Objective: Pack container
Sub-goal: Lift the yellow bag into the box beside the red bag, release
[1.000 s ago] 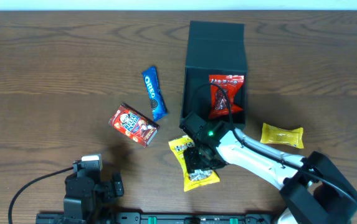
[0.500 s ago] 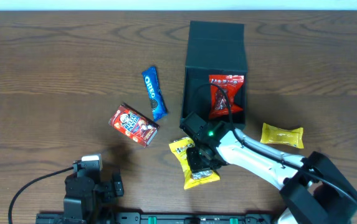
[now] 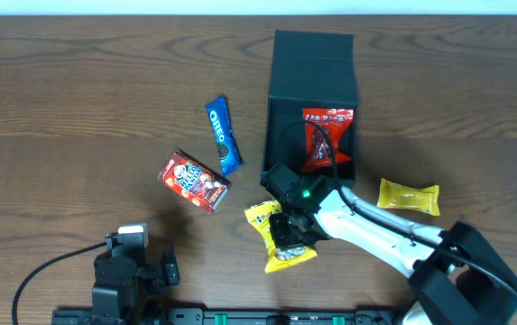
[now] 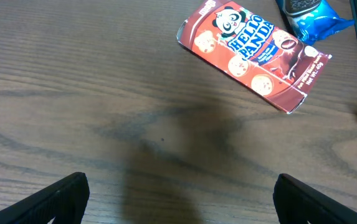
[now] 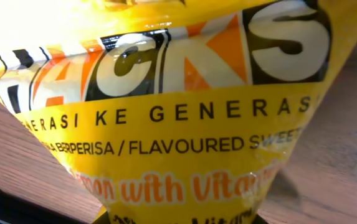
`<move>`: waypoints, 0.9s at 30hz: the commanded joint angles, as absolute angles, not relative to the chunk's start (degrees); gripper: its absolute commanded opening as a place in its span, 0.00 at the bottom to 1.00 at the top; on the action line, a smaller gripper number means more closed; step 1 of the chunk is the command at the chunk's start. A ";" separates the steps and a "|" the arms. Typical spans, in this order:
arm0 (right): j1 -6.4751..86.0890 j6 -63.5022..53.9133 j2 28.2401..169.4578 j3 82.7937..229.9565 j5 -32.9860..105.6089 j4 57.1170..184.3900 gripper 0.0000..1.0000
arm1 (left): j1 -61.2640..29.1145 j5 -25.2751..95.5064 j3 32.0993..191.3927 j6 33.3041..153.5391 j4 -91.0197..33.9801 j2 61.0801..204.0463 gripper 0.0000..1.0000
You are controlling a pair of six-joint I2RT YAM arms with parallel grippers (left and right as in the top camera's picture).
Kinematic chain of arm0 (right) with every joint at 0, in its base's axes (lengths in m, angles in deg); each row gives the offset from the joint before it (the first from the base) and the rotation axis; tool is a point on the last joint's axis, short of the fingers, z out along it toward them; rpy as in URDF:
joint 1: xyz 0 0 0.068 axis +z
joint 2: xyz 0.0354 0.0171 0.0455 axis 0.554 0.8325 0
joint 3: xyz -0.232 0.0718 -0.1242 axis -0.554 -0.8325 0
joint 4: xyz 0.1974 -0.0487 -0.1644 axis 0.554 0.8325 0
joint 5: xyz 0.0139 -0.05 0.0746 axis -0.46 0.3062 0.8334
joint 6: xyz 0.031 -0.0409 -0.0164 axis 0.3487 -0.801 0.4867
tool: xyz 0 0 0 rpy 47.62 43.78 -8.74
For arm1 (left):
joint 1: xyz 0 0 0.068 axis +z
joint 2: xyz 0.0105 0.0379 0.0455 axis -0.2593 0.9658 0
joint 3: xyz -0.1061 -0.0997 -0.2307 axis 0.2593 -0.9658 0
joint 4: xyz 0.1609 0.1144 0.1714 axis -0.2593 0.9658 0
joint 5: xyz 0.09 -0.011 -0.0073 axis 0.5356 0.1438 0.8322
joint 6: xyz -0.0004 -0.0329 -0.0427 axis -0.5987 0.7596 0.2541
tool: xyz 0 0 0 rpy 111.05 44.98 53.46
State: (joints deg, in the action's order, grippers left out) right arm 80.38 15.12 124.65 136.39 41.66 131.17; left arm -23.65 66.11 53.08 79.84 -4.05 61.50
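The container [image 3: 311, 68] is a dark box lying open at the table's back centre, with its flap lid on the far side. A red snack packet [image 3: 327, 137] lies inside it. My right gripper [image 3: 290, 233] is just in front of the box and is shut on a yellow Hacks sweets bag [image 3: 274, 242]. That bag fills the right wrist view [image 5: 178, 112], pinched narrow at the jaws [image 5: 184, 214]. My left gripper [image 3: 133, 271] is open and empty at the front left, its fingers wide apart in the left wrist view [image 4: 181, 202].
A blue Oreo packet [image 3: 223, 135] and a red Hello Panda box [image 3: 193, 181] lie left of the container; both also show in the left wrist view [image 4: 253, 53]. A small yellow packet [image 3: 408, 196] lies to the right of the right arm.
The yellow bag has bunched and shifted slightly under the right gripper. The left arm has not moved.
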 commanded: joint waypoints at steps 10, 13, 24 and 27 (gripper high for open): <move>80.23 14.90 125.39 135.62 40.32 131.23 0.08 | -23.30 66.11 51.36 79.44 -2.28 61.15 0.95; 80.56 14.88 123.91 135.69 40.28 131.21 0.08 | -23.30 66.11 51.36 79.44 -2.26 61.15 0.95; 81.08 14.88 106.12 135.75 40.26 130.08 0.10 | -23.30 66.11 51.36 79.44 -2.28 61.15 0.95; 80.38 14.94 103.27 136.06 39.16 128.37 0.09 | -23.30 66.11 51.36 79.44 -2.28 61.15 0.96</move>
State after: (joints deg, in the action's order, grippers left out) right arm 80.65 15.14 105.44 135.77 40.23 129.05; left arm -23.65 66.11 53.08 79.82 -4.03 61.50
